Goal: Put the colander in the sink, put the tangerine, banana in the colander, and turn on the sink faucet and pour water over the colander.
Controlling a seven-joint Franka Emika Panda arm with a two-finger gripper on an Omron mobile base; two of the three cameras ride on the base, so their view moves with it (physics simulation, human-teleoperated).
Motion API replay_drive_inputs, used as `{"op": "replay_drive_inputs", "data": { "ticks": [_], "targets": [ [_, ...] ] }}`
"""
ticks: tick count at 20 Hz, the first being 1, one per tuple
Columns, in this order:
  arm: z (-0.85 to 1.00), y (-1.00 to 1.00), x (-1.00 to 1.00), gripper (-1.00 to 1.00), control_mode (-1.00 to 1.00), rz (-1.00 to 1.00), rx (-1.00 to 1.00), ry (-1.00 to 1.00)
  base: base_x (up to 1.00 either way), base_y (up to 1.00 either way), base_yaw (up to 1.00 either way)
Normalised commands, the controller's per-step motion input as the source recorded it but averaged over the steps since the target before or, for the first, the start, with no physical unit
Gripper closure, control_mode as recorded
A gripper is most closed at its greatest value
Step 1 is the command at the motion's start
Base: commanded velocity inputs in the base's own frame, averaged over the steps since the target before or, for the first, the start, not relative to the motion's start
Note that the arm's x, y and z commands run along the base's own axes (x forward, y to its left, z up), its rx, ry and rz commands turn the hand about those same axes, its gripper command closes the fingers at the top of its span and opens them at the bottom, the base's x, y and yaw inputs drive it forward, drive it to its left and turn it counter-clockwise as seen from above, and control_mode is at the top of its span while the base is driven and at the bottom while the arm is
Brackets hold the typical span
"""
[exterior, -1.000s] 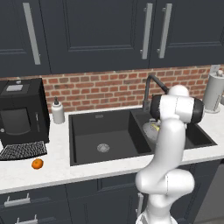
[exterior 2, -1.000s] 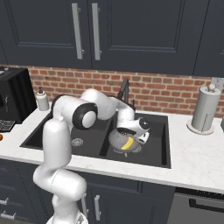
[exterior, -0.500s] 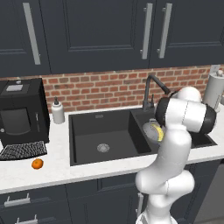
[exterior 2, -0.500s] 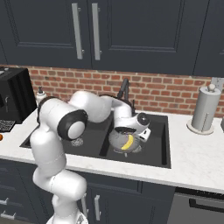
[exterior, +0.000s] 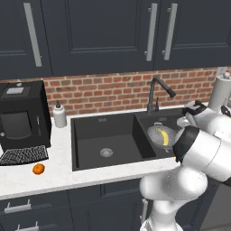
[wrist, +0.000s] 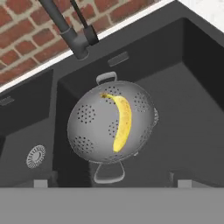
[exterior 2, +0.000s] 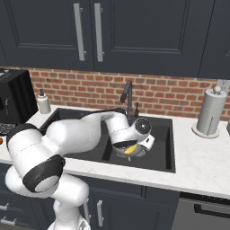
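The claw [wrist: 111, 183] hangs above the smaller right basin of the sink [exterior: 118, 153], its two finger tips spread wide and holding nothing. Directly below it the colander [wrist: 111, 123] sits on the basin floor, near the base of the sink faucet [exterior: 159, 92], and the banana [wrist: 121, 122] lies inside it, curving along the bowl.

Over the last second the arm has swung its bulky upper joints toward the front of the sink and lifted the hand a little, while the banana has stayed put in the colander. That suggests the banana's part of the job is finished and the arm is pulling back to go after the next fruit.

The tangerine [exterior: 39, 168] rests on the pale counter well to the left of the sink, in front of a black coffee machine [exterior: 21, 119]. It can be picked out in the left base view, where the sink's wide left basin lies between it and the colander. The hand view gives the clearest look down into the colander's perforated wall. In the right base view the arm's wrist covers most of the colander. No water runs from the faucet.
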Motion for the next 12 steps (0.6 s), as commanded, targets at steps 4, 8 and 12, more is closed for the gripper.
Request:
{"op": "replay_drive_inputs", "data": {
  "ticks": [4, 8, 12],
  "targets": [
    [0.98, 0.04, -0.60, -1.00, -1.00, 0.00, -0.01, 0.01, 0.00, 0.00, 0.00],
    [0.81, 0.49, -0.81, -1.00, -1.00, 0.00, -0.05, 0.04, 0.00, 0.00, 0.00],
    [0.63, 0.83, -0.89, -1.00, -1.00, 0.00, -0.04, 0.08, 0.00, 0.00, 0.00]
  ]
}}
